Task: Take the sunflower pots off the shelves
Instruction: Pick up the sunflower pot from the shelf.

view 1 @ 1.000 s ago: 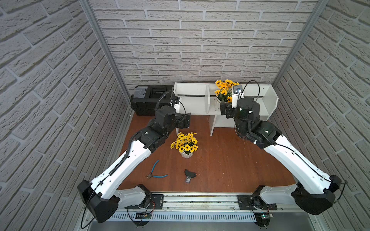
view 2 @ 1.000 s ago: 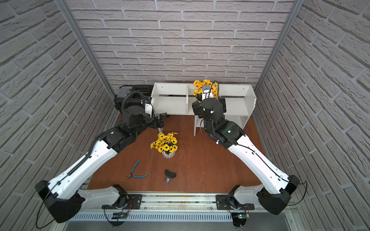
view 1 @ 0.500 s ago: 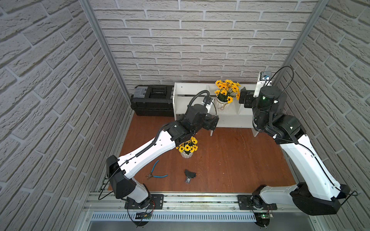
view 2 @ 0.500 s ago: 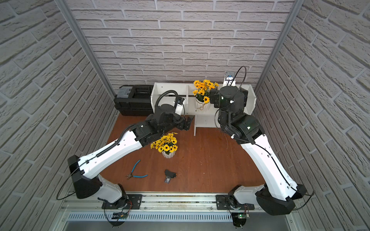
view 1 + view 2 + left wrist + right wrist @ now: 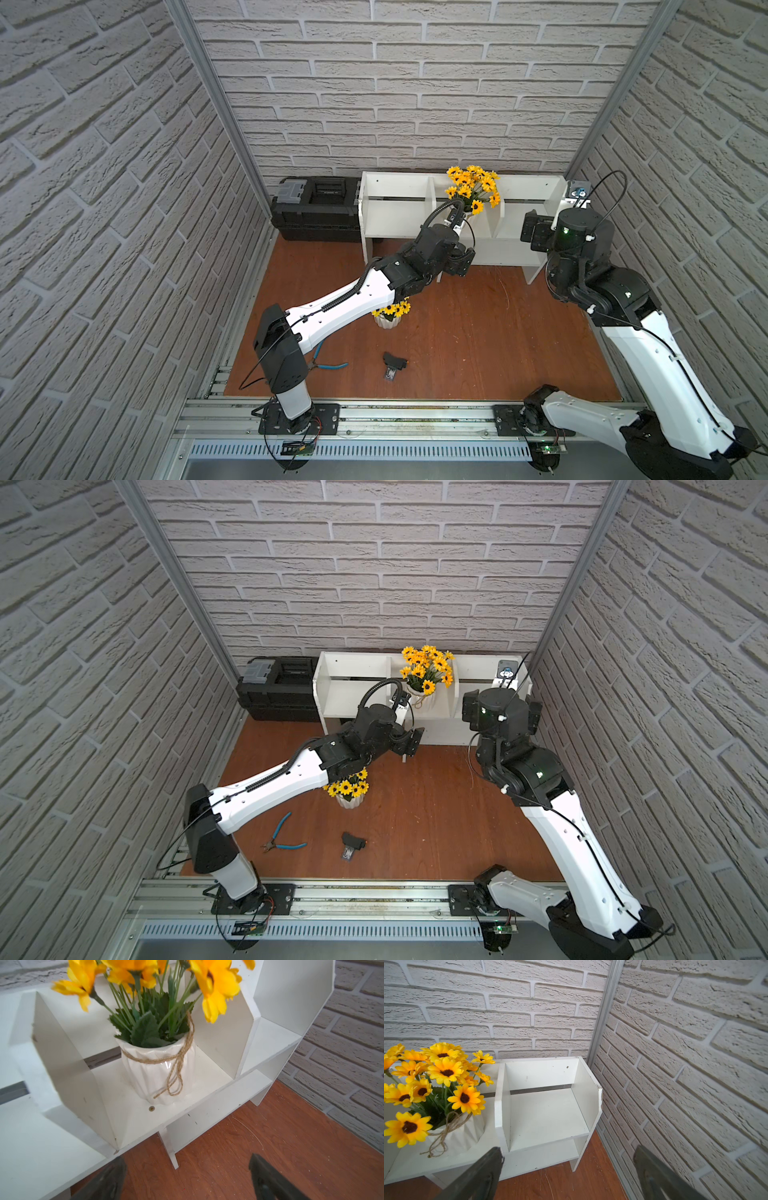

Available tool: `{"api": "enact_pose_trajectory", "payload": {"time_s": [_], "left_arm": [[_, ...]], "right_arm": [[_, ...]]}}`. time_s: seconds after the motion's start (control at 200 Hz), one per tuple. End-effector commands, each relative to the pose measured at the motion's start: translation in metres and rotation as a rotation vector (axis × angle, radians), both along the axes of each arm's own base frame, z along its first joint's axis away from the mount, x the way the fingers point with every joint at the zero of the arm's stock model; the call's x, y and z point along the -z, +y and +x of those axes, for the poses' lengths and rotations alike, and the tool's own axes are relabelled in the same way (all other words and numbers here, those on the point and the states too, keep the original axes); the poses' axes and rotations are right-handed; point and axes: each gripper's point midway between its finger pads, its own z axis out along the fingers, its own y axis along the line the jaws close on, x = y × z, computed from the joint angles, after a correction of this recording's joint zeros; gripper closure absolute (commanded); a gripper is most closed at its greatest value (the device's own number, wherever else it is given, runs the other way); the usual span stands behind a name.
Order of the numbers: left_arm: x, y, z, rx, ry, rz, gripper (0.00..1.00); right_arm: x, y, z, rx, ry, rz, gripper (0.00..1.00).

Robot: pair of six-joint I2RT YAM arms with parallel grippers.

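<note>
- Two pots are in view. The twine pot point(image 5: 158, 1072) stands upright in the middle upper compartment of the shelves point(image 5: 270, 1041).
- The ribbed pot point(image 5: 350, 801) stands on the table point(image 5: 415, 820), apart from the shelves and partly under the left arm.
- The left gripper point(image 5: 187, 1164) has its jaws spread and grips nothing. It sits in front of the twine pot without touching it.
- The right gripper point(image 5: 569, 1152) also has its jaws spread. It faces the right-end upper compartment.
- The toolbox point(image 5: 316, 212) sits just beside the shelves; the pliers point(image 5: 282, 837) lie on the table.
</note>
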Motion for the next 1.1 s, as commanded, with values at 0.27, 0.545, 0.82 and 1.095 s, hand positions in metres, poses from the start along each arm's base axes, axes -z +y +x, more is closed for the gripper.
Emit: {"api": "enact_pose_trajectory", "payload": {"time_s": [0.27, 0.545, 0.82, 1.095], "left_arm": [[-0.037, -0.045, 0.02, -0.082, -0.112, -0.187, 0.08], [-0.02, -0.046, 0.04, -0.214, -0.191, -0.173, 0.06], [-0.014, -0.051, 0.048, -0.277, -0.266, -0.202, 0.02], [-0.011, -0.06, 0.066, -0.31, -0.289, -0.204, 0.02]], "right_arm": [[0.032, 0.003, -0.007, -0.033, 0.034, 0.056, 0.0], [0.03, 0.004, -0.012, -0.067, 0.032, 0.044, 0.01], [0.034, 0.007, -0.015, -0.1, 0.037, 0.048, 0.0], [0.038, 0.012, -0.014, -0.132, 0.046, 0.058, 0.0]]}}
